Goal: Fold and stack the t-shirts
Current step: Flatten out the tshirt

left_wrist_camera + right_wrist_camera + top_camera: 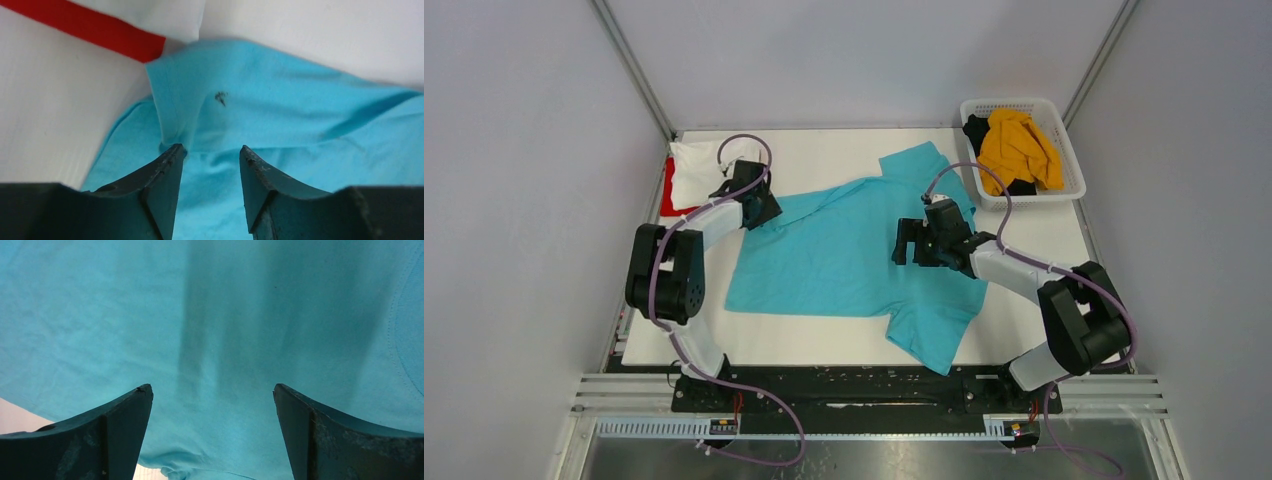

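The white table (824,148) fills the floor of the enclosure. A turquoise t-shirt (844,250) lies spread across its middle. One sleeve points to the far side and the other reaches toward the near edge.

At the far right corner stands a white plastic basket (1012,102). It holds a crumpled orange garment (1019,150) on top of a black garment (976,130).

At the far left corner a folded white shirt (694,170) rests on a folded red shirt (667,195). Only the red shirt's edge shows along the left side. The turquoise shirt's far left corner lies just beside this stack.

The right tool (906,243) is over the right part of the turquoise shirt, between the two sleeves. Its fingers stand wide apart with smooth cloth below them, and they grip nothing. In its wrist view a curved line of stitching shows at the right edge.

The left tool (759,207) is at the shirt's far left corner. Its fingers are a little apart and the tips are down on the cloth. A raised fold of the corner stands up against one fingertip.

Beyond that fold the fabric carries a small dark mark (220,97). It is too small to tell whether it is print or a stain.
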You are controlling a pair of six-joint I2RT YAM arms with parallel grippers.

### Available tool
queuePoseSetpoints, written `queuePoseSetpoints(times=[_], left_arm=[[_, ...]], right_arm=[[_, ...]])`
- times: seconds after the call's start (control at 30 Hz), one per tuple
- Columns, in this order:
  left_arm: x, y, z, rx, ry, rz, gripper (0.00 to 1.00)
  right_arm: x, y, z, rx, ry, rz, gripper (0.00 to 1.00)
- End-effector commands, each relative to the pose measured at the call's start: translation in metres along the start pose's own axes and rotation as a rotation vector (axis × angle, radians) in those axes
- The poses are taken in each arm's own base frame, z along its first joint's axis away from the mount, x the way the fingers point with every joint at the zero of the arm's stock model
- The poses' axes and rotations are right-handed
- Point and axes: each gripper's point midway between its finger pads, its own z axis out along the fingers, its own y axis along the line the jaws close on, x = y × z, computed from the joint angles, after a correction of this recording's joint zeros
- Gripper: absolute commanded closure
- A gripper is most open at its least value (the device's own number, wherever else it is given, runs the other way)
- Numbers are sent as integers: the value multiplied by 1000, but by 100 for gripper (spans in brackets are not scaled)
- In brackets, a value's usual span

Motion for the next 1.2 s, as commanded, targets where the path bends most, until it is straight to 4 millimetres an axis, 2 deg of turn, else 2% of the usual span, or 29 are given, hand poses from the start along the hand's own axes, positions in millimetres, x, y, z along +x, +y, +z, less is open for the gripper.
queuePoseSetpoints(times=[0.0, 0.13, 0.37, 0.53, 0.73, 0.8, 0.9, 0.93, 0.97, 1.17], left_arm=[[-26, 6, 4, -97, -54, 15, 56], [-27, 16, 4, -148, -63, 27, 56], [-8, 27, 11, -195, 3, 27, 57], [-7, 38, 9, -250, 8, 44, 56], [-8, 33, 11, -232, 11, 47, 60], [-6, 31, 14, -222, 19, 47, 66], [-7, 23, 17, -186, 26, 39, 86], [-9, 19, 17, -172, 25, 34, 96], [-11, 15, 16, -156, 23, 30, 100], [-37, -18, 5, -31, -20, 8, 100]], right_arm=[[-3, -10, 1, 38, -1, 7, 1], [-1, -18, -1, 57, 1, 19, 1], [-2, -24, -2, 72, -1, 28, 1], [-1, -25, -2, 72, 2, 24, 1], [0, -25, -1, 75, 8, 23, 0], [0, -26, -1, 78, 8, 22, 0], [0, -29, -1, 88, 7, 21, 1], [1, -29, -1, 91, 10, 21, 1], [1, -30, -1, 94, 14, 23, 1], [3, -37, 1, 126, 28, 28, 1]])
